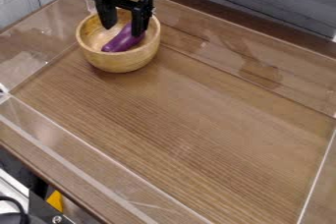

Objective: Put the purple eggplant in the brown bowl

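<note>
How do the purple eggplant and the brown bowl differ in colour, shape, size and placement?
The eggplant is dark purple, while the bowl is light brown. The eggplant is elongated; the bowl is round and hollow. The eggplant is the smaller thing and lies inside, whereas the larger bowl rests on the table. Both sit beneath the open jaws.

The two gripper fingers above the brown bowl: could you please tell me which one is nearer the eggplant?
The right-hand finger in the picture: it comes down right beside the eggplant, while the other stands farther off to its left.
</note>
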